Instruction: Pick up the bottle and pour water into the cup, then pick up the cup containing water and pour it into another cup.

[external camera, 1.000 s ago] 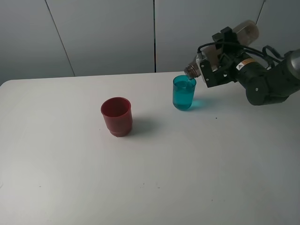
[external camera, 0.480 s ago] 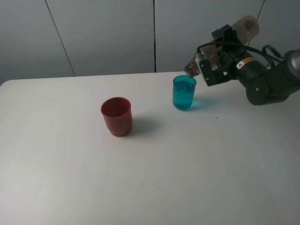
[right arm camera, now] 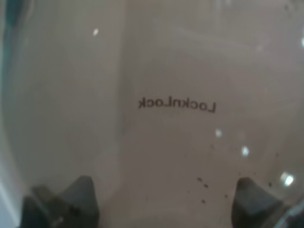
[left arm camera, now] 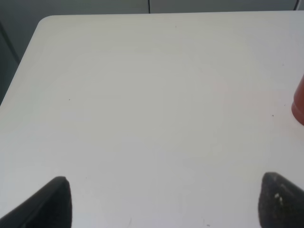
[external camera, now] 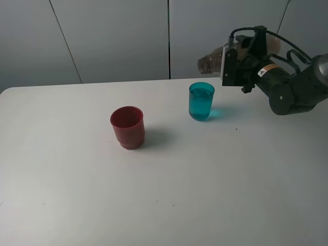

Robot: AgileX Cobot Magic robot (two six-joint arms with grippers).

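My right gripper is shut on the smoky grey-brown bottle and holds it nearly level in the air, its mouth pointing left, above and just right of the teal-blue cup. The cup stands upright on the table and holds water. The bottle's translucent wall fills the right wrist view between the two fingertips. The dark red cup stands upright to the left of the teal one; its edge shows in the left wrist view. My left gripper is open over bare table.
The white table runs to a grey panelled wall at the back. Its far left corner and edge show in the left wrist view.
The bottle's mouth has lifted off the teal cup's rim and the bottle has swung from tilted down to nearly level. The cups have not moved.
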